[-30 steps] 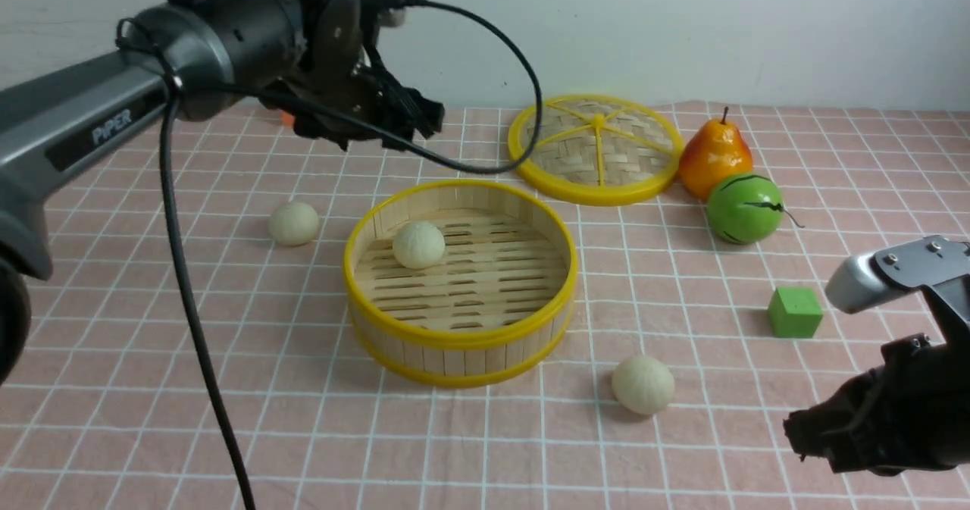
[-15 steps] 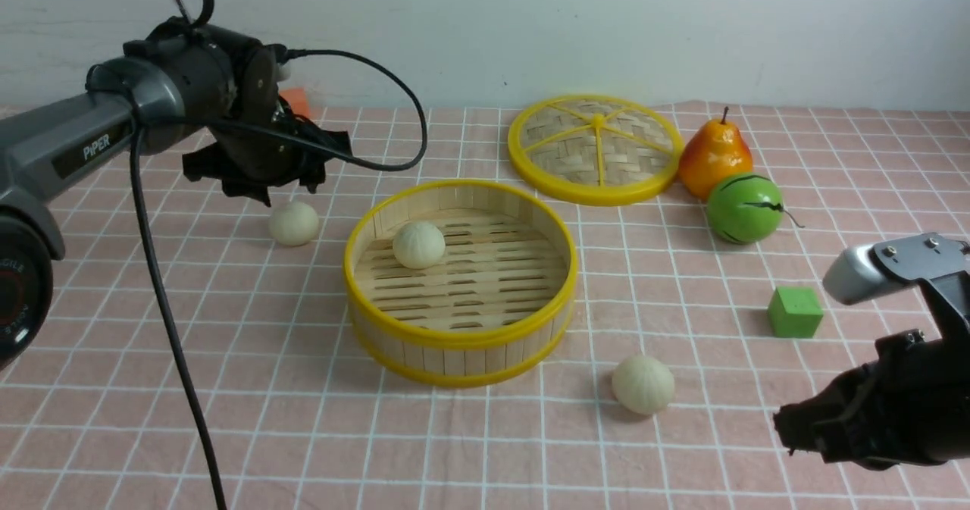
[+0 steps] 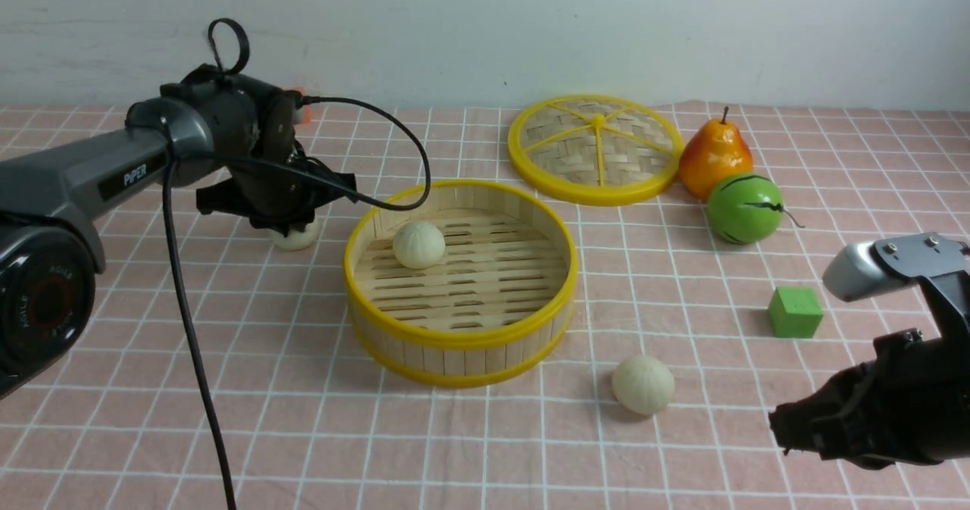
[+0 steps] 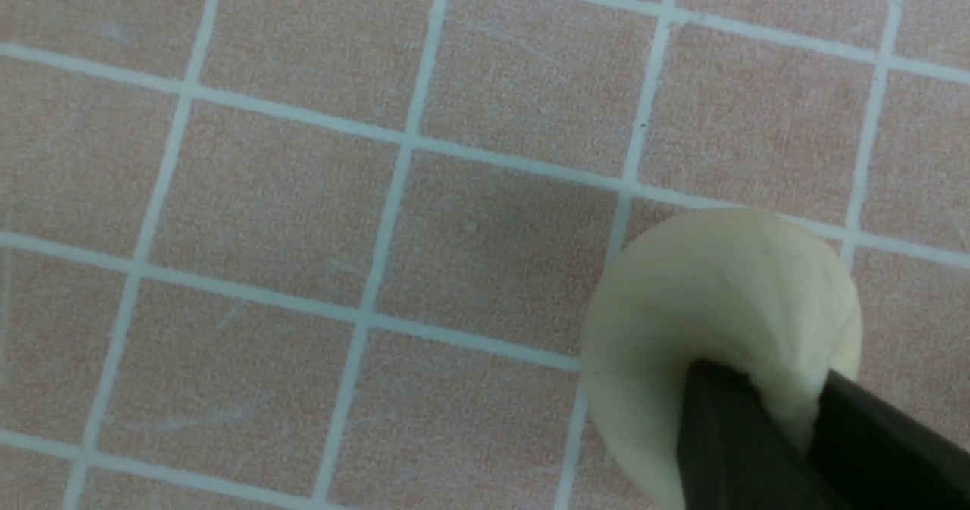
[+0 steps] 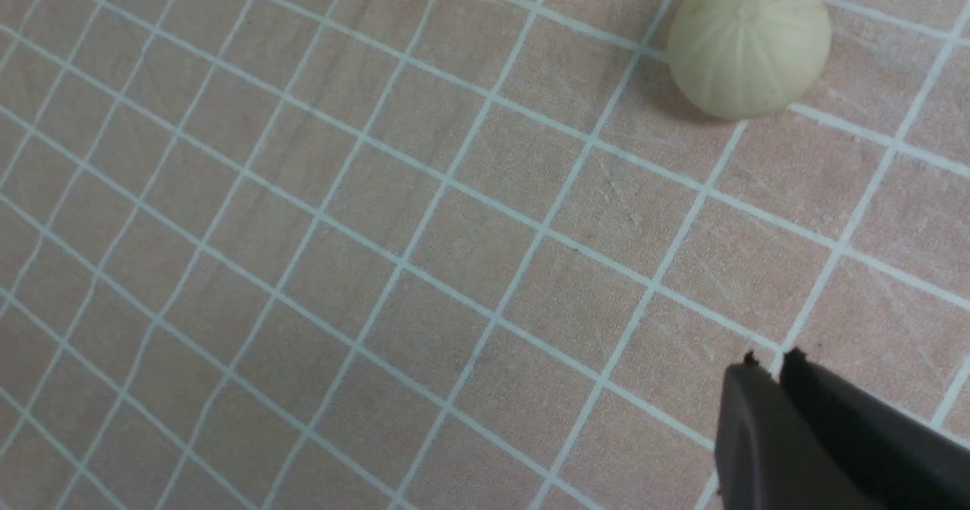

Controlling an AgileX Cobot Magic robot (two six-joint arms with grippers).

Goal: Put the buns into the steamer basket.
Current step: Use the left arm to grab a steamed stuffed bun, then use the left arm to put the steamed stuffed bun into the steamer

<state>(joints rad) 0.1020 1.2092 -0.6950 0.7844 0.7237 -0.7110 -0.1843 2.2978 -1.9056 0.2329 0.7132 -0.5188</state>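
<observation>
Pink-checked bench [image 3: 682,457] | left gripper [image 4: 780,400] is pinching a fold of the soft, light bun [image 4: 720,283], denting it; a wider hold is seeming safer | right gripper [image 5: 773,358] is hanging closed, empty

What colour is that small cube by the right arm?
The cube is green; the front view shows it best.

We saw the steamer basket [image 3: 455,337] holding one ridged cream bun [image 3: 418,244]; a second bun [image 3: 298,240] lay just left of it, a third bun [image 3: 643,384] before it, rightward.

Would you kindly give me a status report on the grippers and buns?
Left gripper shut on left bun beside steamer basket. Right gripper shut, empty, short of front bun. Third bun in basket.
</observation>
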